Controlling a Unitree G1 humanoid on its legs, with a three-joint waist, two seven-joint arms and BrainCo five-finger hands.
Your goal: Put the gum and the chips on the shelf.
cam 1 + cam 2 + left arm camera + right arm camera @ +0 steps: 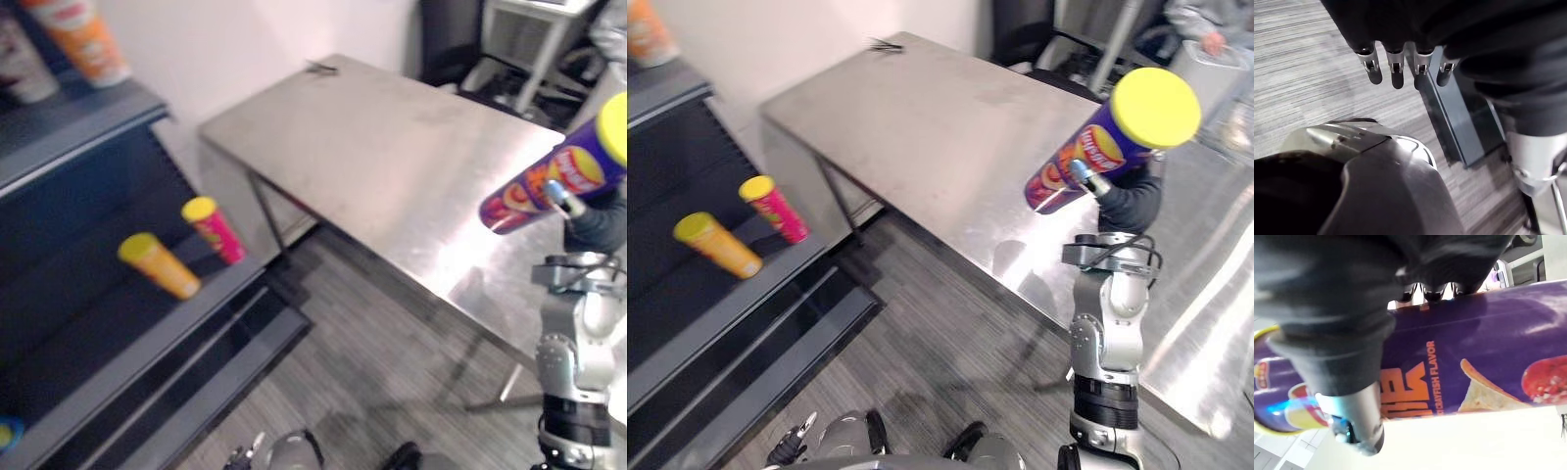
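**Left eye view**
- Chips: the purple tube of chips (549,186) hangs tilted in the air above the table (392,147), clamped in your right hand (593,223). It is well apart from the shelf (147,338).
- Gum: you cannot tell where it is.
- Table: bare brushed steel, flat, hard and glossy.
- Shelf: dark flat boards with a thin grey front lip. A yellow can (162,266) and a pink can (216,230) sit near that lip.

**Right eye view**
- Lid (1156,106): round, yellow and smooth.
- Slip risk: your hold sits nearer the tube's lid, so the long base end overhangs. The slick round wall could pivot or slide out during a fast swing.
- Knock risk: the two cans stand near where you would likely land it. A wide or low approach could topple them.

**Left wrist view**
- Left hand (1396,68): fingers hang straight and apart, holding nothing, above the grey striped floor (1312,63).

**Right wrist view**
- Grip: your right hand is wrapped round the glossy printed tube.
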